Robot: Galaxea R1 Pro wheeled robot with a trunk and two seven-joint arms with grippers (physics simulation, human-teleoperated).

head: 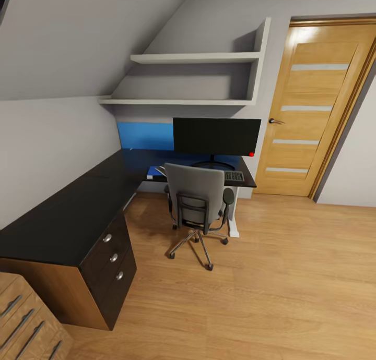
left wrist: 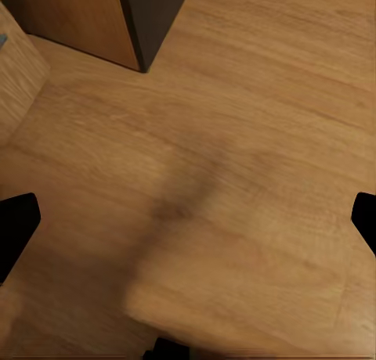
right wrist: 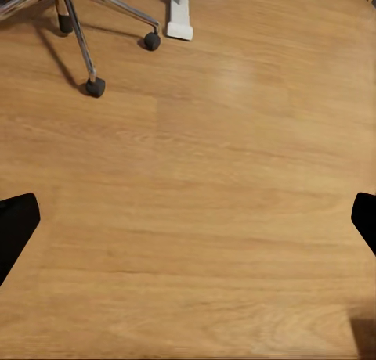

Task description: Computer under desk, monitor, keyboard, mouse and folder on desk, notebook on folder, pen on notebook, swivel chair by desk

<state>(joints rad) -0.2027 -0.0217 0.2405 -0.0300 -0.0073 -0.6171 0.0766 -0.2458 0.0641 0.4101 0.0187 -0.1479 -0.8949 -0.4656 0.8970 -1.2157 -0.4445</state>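
Observation:
The desk (head: 73, 214) is L-shaped with a black top and runs along the left and far walls. On its far wing stands the monitor (head: 216, 136), and the keyboard (head: 234, 176) lies in front of it, partly hidden. The swivel chair (head: 196, 198) is pulled up to the desk with its back toward me. A bright blue patch (head: 154, 172), possibly the folder, peeks out left of the chair back. Whether it lies on the seat or the desk I cannot tell. The computer, mouse, notebook and pen are out of view. My left gripper (left wrist: 188, 223) and right gripper (right wrist: 188, 223) are open over bare floor.
Black drawers (head: 112, 258) close the desk's near end, and their corner (left wrist: 153, 16) is close to my left gripper. A light wooden drawer unit (head: 26, 318) stands beside them. The chair's chrome base (right wrist: 78, 23) and the desk's white leg (right wrist: 178, 16) lie ahead of my right gripper. A wooden door (head: 308, 109) is at the right.

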